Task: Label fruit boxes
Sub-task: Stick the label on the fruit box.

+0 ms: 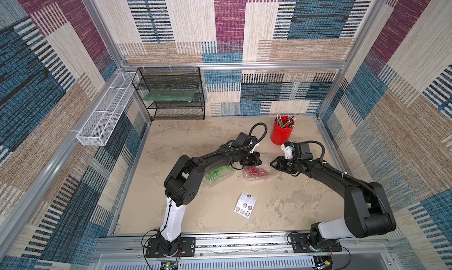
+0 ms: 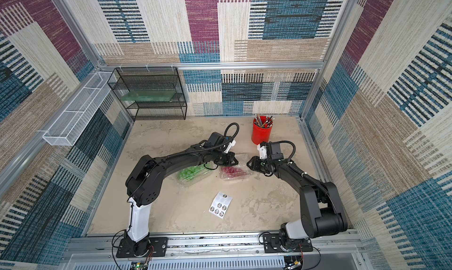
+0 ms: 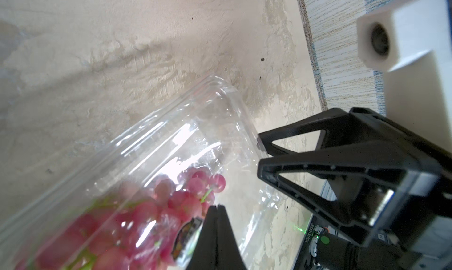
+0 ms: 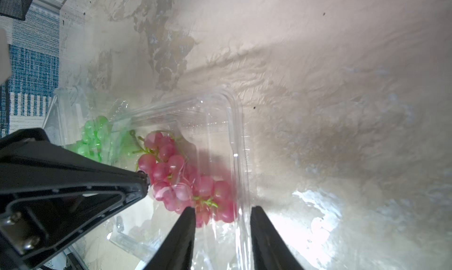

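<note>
Labelling the red-grape punnet [image 1: 256, 174]: left end effector [image 3: 216, 208] closed at its lid, right end effector [image 4: 221, 209] parted astride the rim; next, likely press the dark label [image 3: 187, 234] flat.

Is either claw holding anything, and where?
The right one holds nothing; for the left it cannot be told. The right gripper straddles the red grape box at its end rim, jaws apart; the left gripper is shut over its lid.
</note>
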Robot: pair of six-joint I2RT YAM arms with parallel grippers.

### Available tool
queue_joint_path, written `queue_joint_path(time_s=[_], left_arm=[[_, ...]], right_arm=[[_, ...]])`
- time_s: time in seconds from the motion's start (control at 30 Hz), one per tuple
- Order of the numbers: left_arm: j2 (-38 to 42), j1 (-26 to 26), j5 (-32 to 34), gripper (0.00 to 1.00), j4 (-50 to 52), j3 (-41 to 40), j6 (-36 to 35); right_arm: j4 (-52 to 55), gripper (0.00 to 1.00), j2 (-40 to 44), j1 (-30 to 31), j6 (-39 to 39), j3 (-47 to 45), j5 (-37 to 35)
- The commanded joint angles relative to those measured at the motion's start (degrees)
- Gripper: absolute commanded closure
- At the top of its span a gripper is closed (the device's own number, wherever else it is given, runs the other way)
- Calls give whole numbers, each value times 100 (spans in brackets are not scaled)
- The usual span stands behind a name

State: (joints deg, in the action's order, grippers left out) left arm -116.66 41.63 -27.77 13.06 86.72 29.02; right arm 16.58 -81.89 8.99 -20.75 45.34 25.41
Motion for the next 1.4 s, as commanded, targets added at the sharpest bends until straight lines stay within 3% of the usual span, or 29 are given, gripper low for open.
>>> queue_joint_path(time_s=[0.0, 0.13, 0.27, 0.6, 0.87, 1.37], left_arm=[[381, -38, 88, 91, 175, -27, -395], [870, -169, 201, 85, 358, -212, -517], [1446, -316, 280, 79, 368, -630, -537], [2405, -598, 530, 77, 155, -1793, -432], [2405, -634, 463, 78, 7, -1983, -333], [2264, -639, 395, 79, -84, -1913, -266]], right_arm=[[231, 58, 278, 5, 66, 192, -195], [483, 59, 717, 15, 38, 414, -375], [436, 61, 894, 185, 31, 594, -102], [62, 70, 46, 1223, -203, 955, -80], [-197, 75, -475, 1435, -255, 959, 72], [-203, 76, -1044, 1309, -108, 983, 32]])
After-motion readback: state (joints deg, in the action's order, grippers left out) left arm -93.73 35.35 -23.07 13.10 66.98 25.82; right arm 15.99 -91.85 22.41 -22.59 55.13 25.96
